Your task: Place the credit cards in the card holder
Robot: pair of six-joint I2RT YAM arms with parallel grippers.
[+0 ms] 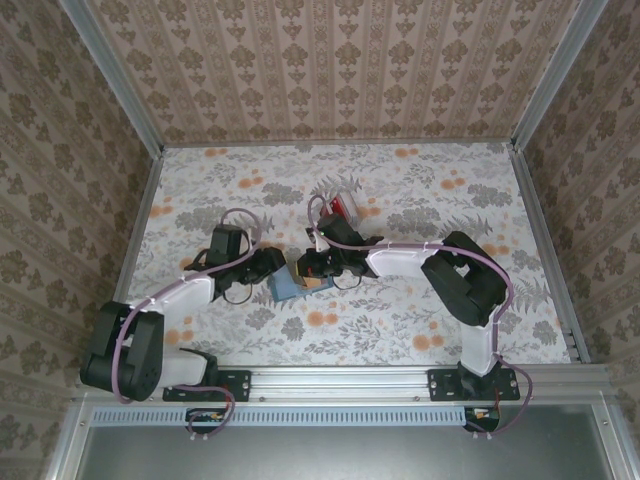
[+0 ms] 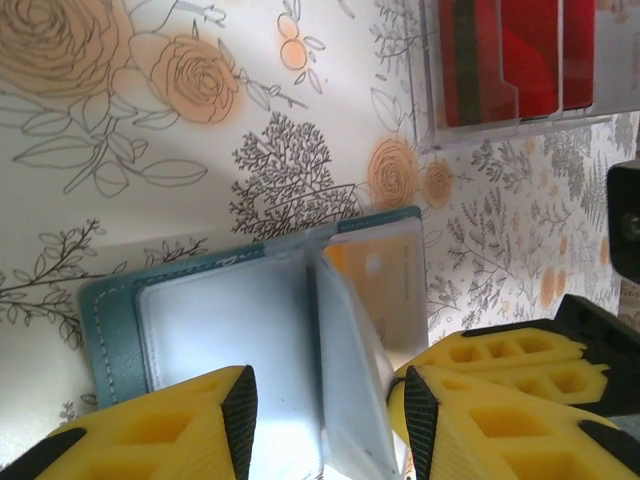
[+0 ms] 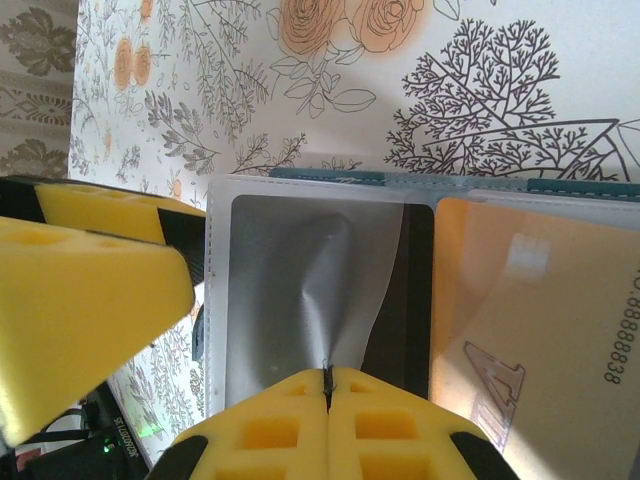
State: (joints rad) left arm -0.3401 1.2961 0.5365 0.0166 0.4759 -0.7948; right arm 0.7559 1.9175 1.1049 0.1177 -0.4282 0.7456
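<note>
— At the centre of the overhead view, what lies between the arms?
— The card holder [image 1: 293, 287], open on the floral table [image 1: 450, 320]; both pincers crowd over it.
— The left gripper [image 2: 325, 400]?
— Spread, at the bottom of its wrist view; a clear sleeve [image 2: 345, 340] stands upright between its yellow fingers [image 2: 150, 430].
— The right gripper [image 3: 328, 385]?
— Pressed together at its frame's bottom, pinching that crumpled sleeve's edge; an orange card [image 3: 530, 300] sits pocketed at right.
— The credit cards [image 2: 510, 55]?
— Red, upper right of the left wrist view, in a clear stand [image 2: 428, 90]; apart from the card holder.
</note>
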